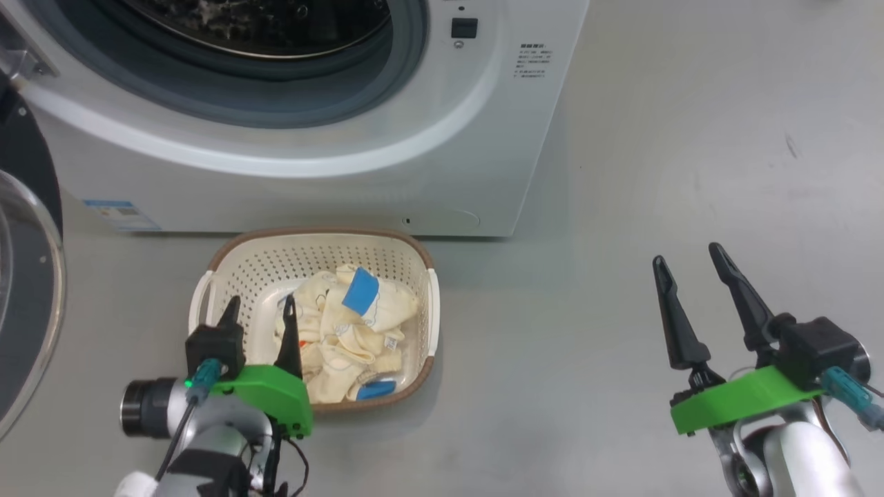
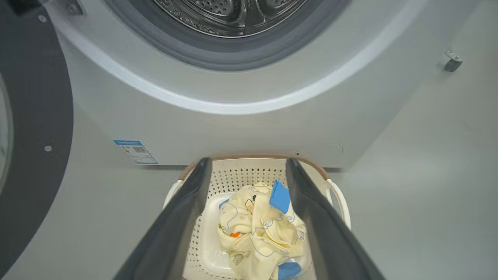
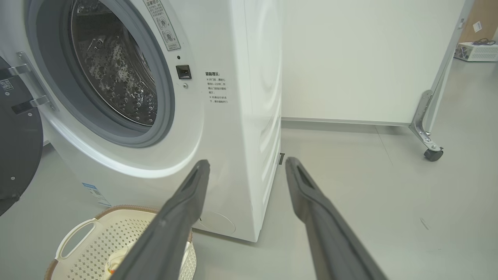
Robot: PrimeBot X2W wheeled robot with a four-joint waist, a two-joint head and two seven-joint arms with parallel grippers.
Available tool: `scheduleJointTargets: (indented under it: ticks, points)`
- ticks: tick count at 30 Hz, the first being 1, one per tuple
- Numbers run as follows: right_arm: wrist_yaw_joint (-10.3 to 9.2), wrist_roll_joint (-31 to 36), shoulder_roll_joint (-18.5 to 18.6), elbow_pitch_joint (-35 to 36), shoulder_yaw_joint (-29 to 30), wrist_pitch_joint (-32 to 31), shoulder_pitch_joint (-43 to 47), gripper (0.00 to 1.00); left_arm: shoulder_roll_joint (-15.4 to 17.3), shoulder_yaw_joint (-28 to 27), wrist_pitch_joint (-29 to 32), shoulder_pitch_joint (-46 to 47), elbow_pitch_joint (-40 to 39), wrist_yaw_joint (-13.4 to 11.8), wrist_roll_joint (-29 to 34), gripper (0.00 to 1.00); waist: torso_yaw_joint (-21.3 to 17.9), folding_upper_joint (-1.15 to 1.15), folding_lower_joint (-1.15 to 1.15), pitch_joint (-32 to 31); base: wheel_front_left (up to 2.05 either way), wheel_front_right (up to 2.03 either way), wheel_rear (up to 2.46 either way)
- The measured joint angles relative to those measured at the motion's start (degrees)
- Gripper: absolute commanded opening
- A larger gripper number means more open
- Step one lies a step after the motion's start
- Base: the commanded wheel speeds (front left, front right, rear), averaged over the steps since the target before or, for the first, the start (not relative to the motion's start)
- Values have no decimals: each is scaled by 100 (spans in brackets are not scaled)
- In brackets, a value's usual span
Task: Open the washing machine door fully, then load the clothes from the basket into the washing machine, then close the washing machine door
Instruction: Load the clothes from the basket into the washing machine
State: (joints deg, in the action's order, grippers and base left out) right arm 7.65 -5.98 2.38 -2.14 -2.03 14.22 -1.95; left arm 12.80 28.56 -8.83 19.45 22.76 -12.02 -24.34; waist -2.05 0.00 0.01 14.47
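Head view: your left gripper hangs with jaws apart and empty over the near left of the basket. This is a cream perforated plastic tub with a brown woven-look rim, standing just before the white washing machine. The clothes, crumpled cream fabric with blue patches, lie inside it. Your right gripper is spread wide and empty, well to the right. The washing machine door, glossy black, stands open at left.

Left wrist view: an orange spot shows on the fabric.

Right wrist view: you see the dimpled steel drum and its grey gasket.
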Motion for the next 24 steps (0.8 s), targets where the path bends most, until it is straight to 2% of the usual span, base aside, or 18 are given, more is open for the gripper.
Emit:
scheduleJointTargets:
  ticks: [9,16,24]
  points:
    - [0,-88,1,-79,-302,18,-462,100,-387,202,76,1229,1929,853,-209,100,-199,0,0,690,0,0,0]
    - [0,-307,3,109,-421,23,-981,100,-488,114,137,2313,3535,1543,-511,100,-558,0,1,1551,0,0,0]
    - [0,-404,4,274,-604,23,-1384,100,-472,-47,365,3158,4339,1813,-805,100,-860,0,1,2385,0,0,0]
